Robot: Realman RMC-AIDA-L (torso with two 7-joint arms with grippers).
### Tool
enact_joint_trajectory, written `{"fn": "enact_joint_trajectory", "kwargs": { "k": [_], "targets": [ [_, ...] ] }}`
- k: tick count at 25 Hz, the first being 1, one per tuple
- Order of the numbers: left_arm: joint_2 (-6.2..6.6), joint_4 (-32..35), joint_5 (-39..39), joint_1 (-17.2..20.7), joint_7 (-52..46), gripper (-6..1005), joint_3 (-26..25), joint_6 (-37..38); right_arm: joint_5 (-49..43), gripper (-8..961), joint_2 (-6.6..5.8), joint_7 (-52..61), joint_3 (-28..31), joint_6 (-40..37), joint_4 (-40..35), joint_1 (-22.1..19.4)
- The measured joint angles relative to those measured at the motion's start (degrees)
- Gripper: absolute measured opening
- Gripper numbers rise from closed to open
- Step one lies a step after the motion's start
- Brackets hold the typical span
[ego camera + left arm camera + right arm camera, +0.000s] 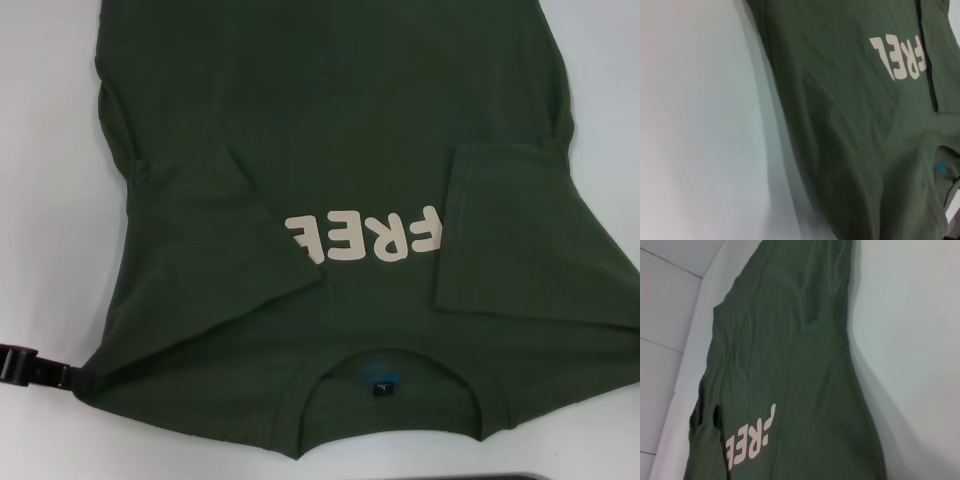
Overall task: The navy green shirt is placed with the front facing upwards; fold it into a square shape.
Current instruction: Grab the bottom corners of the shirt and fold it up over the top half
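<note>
1. The black left gripper (25,367) shows only in the head view, at the shirt's near left edge; it is closed on the cloth
2. The dark olive-green cotton shirt (330,150) lies front up on the white table (50,200), both sleeves folded inward
3. The wrist views show cloth and table only

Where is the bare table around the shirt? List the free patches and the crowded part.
Bare table shows on the robot's left of the navy green shirt, and a patch at the far right beyond its folded-in sleeve. The middle is fully covered. The left pincer sits at the near left shoulder.
</note>
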Motion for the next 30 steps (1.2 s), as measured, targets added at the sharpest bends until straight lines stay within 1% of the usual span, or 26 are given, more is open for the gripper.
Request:
{"fn": "enact_joint_trajectory", "kwargs": {
  "k": [15,21,30],
  "targets": [
    [-0.05,-0.39,-0.31,-0.47,-0.22,49,0.03,-0.55,0.00,29,-0.10,0.40,-0.27,-0.10,0.26,1.78],
    [-0.25,-0.62,-0.07,-0.53,-0.06,49,0.60,0.15,-0.01,30,-0.26,0.58,-0.34,0.05,0.31,2.54],
    [-0.10,-0.63,-0.47,-0.99,-0.12,50,-0.28,0.07,-0.01,30,-0.43,0.72,-0.25,0.35,0.30,3.65]
  ]
}}
